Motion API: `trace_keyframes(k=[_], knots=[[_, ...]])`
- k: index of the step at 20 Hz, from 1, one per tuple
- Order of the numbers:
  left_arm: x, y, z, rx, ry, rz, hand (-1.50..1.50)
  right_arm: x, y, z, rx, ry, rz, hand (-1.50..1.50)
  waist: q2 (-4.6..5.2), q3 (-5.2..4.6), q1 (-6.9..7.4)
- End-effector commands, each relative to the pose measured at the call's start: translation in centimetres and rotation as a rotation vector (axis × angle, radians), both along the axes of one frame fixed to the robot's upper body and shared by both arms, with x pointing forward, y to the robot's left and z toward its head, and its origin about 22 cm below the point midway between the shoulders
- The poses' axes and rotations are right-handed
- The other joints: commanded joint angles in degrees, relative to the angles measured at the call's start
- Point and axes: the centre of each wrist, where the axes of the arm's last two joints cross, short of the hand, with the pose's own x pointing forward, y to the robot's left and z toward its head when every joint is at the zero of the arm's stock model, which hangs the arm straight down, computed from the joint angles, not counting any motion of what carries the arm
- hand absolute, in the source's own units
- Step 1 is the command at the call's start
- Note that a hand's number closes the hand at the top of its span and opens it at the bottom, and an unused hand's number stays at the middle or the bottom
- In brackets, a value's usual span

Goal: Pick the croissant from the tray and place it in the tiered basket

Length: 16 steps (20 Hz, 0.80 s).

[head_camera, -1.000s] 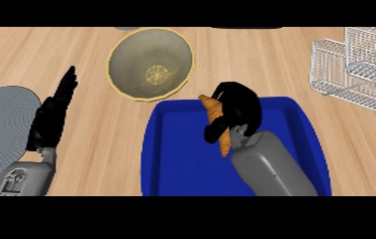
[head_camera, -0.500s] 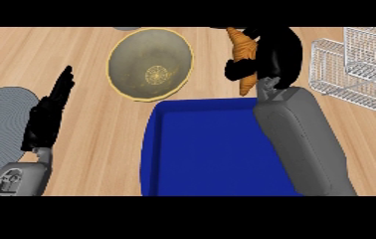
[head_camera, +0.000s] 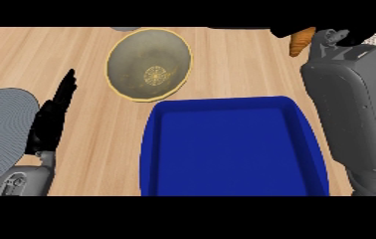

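The blue tray (head_camera: 231, 108) lies at the lower middle of the head view with nothing in it. The orange-brown croissant (head_camera: 301, 42) shows only as a tip at the top right, high above the counter. My right hand (head_camera: 285, 32) is curled round it, mostly cut off by the upper edge. The grey right forearm (head_camera: 341, 98) runs up the right side and hides the tiered basket. My left hand (head_camera: 53, 116) rests open at the left, fingers straight and pointing up.
A round bowl with a yellow rim (head_camera: 149, 63) lies on the wooden counter, up and left of the tray. A grey ribbed object (head_camera: 13, 116) sits at the left edge beside my left hand.
My right hand has lifted the croissant out of the tray and carried it up and to the right, to the top edge. The left hand has stayed still.
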Motion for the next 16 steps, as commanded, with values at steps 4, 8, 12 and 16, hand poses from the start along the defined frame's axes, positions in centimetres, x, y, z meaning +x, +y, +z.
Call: trace_keyframes(k=[4, 8, 12, 16], knots=[[0.3, 1.1, 1.3, 0.005, 0.004, 0.010, 0.00, 1.1, -6.2, 3.4, 0.055, 0.013, 0.006, 1.50, 0.12, 0.03, 0.03], [0.1, 0.3, 0.2, -0.006, -0.006, -0.020, 0.00, 3.4, -8.3, 2.6, -0.039, 0.081, -0.004, 1.50, 0.31, 0.01, 0.55], [0.9, 0.4, 1.0, 0.013, -0.023, -0.011, 0.00, 3.4, -11.3, 2.7, -0.137, 0.092, -0.039, 1.50, 0.28, 0.01, 0.14], [0.6, 0.0, 0.7, -0.011, -0.002, 0.007, 0.00, 4.1, -12.8, 1.5, -0.282, 0.144, -0.158, 1.50, 0.28, 0.00, 0.36]])
